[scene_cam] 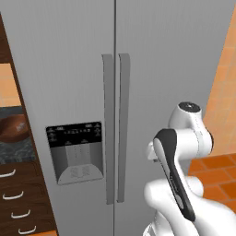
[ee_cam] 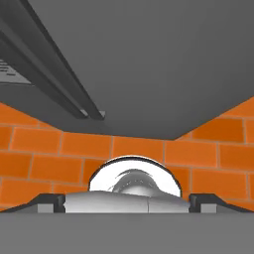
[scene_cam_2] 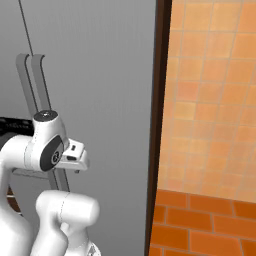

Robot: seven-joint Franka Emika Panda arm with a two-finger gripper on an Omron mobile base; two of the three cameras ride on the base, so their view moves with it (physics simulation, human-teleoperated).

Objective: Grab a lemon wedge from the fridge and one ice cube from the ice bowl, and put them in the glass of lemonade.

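Observation:
The silver-grey fridge [scene_cam: 161, 69] stands right in front of me with both doors shut, its two long handles [scene_cam: 114, 129] side by side and the black dispenser panel [scene_cam: 76, 152] on the left door. The lemon wedge is hidden behind those doors. At the far left, the reddish-brown ice bowl [scene_cam: 11, 128] sits on a dark counter. The glass of lemonade is out of view. My gripper [ee_cam: 126, 203] is open with nothing between its fingers; it looks down past the fridge's lower edge [ee_cam: 149, 59] at the floor. My hand [scene_cam_2: 75, 155] hangs close to the right door, just right of the handles [scene_cam_2: 35, 85].
Dark wooden drawers [scene_cam: 18, 198] with white handles sit under the counter left of the fridge. A dark wooden panel [scene_cam_2: 157, 125] borders the fridge's right side, then an orange tiled wall [scene_cam_2: 215, 100]. The floor is orange brick [scene_cam_2: 200, 225].

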